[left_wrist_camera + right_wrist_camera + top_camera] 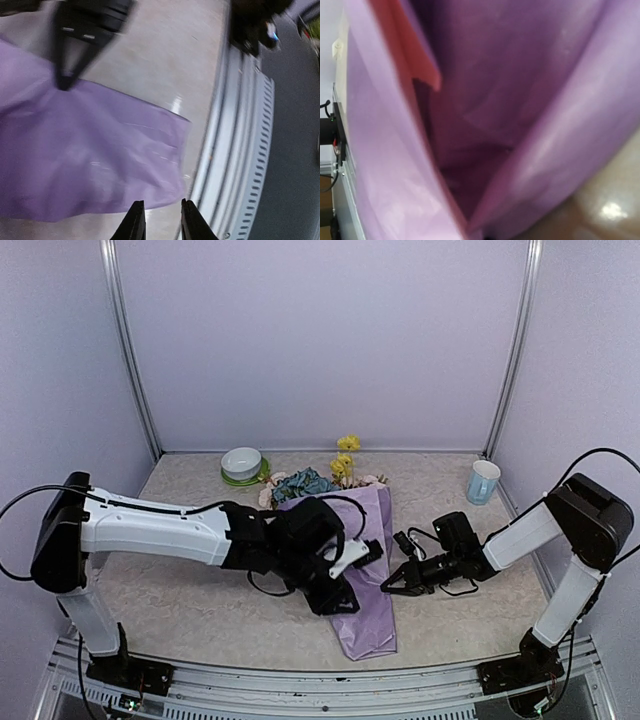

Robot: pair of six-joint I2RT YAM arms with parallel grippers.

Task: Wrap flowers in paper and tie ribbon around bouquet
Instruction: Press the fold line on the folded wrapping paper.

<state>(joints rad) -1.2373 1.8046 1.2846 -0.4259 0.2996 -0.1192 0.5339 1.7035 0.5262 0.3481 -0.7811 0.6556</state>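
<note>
Underneath, a beige mottled table (190,600), widest thing in view, closed in by pale walls (320,340). Across its middle, the paper (372,625): a lilac sheet folded over into a long cone, narrow end toward the near edge, wide end toward the back. Over the cone from the left, the left arm (150,530), white and black, stretched low across the paper's upper half. From the right, the right arm (520,535), bent at the elbow and angled in toward the cone's right edge. At the wide end, the flowers (303,483): a blue head and yellow blooms poking out of the paper. Behind them to the left, a white bowl (242,460) on a green saucer (228,478); well apart at the back right corner, a pale blue cup (483,480). Smaller again, the left gripper (161,202), by the left edge of the cone's lower half and near the front rail (240,150), fingers a narrow gap apart, only paper edge and tabletop showing through the gap. Last, the right gripper (390,587), tips drawn together to a point on the paper's right edge, pinching the sheet; from its own camera, lilac folds close up, filling most of the view and narrowing toward the bottom.
</note>
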